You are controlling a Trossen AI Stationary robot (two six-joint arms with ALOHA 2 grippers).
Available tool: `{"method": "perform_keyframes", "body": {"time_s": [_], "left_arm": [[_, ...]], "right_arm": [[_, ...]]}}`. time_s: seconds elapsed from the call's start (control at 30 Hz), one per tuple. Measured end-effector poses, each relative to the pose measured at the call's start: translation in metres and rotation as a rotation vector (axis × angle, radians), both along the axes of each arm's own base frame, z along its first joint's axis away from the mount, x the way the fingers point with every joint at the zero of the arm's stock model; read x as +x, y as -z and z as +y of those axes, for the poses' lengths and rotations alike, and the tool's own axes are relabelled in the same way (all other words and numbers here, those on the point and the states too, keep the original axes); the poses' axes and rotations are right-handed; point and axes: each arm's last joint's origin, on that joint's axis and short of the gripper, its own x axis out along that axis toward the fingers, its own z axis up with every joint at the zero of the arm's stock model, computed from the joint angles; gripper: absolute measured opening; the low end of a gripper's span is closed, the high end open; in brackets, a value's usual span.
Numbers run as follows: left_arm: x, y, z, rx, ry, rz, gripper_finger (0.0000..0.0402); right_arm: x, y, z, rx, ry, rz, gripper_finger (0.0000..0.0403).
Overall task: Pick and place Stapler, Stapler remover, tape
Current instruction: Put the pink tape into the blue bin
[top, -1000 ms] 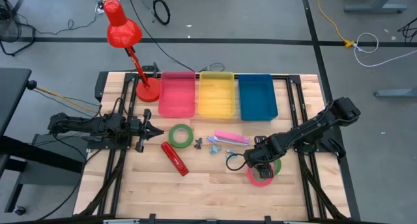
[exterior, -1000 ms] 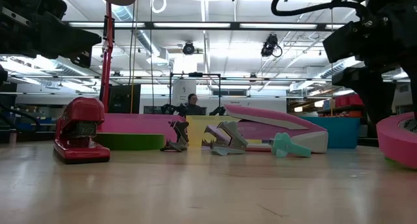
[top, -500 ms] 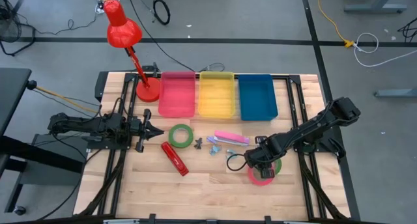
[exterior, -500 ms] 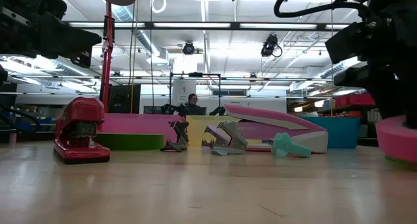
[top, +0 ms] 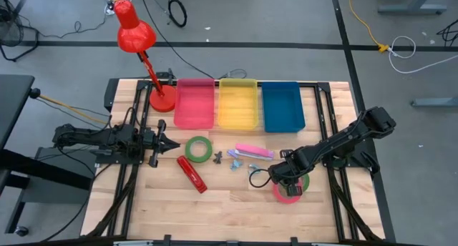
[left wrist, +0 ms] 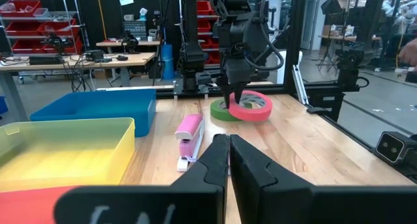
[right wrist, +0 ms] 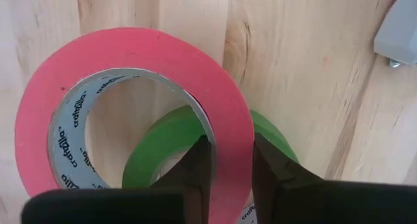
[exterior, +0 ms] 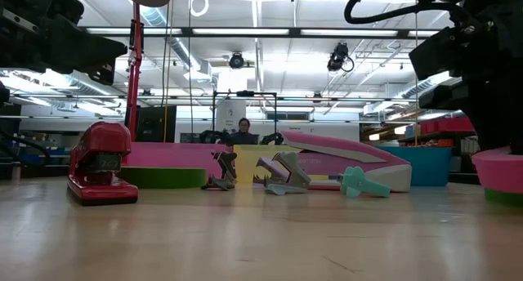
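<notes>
A red-pink tape ring (top: 286, 194) lies at the table's right, one side propped on a green tape ring (top: 303, 181). My right gripper (top: 285, 179) points down and is shut on the red-pink ring's wall. A second green tape ring (top: 198, 149) lies flat at mid-table. Near it are a red stapler (top: 192, 173), a pink stapler (top: 254, 151) and small staple removers (top: 234, 160). My left gripper (top: 169, 144) waits level at the table's left, shut with nothing in it. My right gripper pinches the red-pink ring's wall (right wrist: 229, 152), one finger (right wrist: 199, 165) inside the hole and the other outside. The fingers come from above, pointing down, across the wall. The ring lies tilted, one side on the green ring (right wrist: 163, 142), the other on the table.
Pink (top: 195, 103), yellow (top: 237, 103) and blue (top: 283, 105) bins stand in a row along the far edge. A red desk lamp (top: 136, 35) stands at the far left. Bare wood lies along the table's near edge.
My right gripper has shut on the red-pink ring's wall without moving away. In the low view the ring has shifted a little and sits more level, and the green ring shows beneath it.
</notes>
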Motion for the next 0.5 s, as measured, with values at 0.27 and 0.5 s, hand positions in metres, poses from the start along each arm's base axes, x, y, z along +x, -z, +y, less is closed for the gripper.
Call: {"method": "perform_keyframes", "body": {"time_s": [0.27,0.5], "left_arm": [[0.000,0.000,0.000,0.000,-0.001,-0.001,0.0021],[0.000,0.000,0.000,0.000,0.000,-0.001,0.0021]], "right_arm": [[-0.004,-0.010,-0.002,0.006,0.000,-0.007,0.0060],[-0.006,-0.044,-0.006,-0.019,-0.005,-0.042,0.0060]]}}
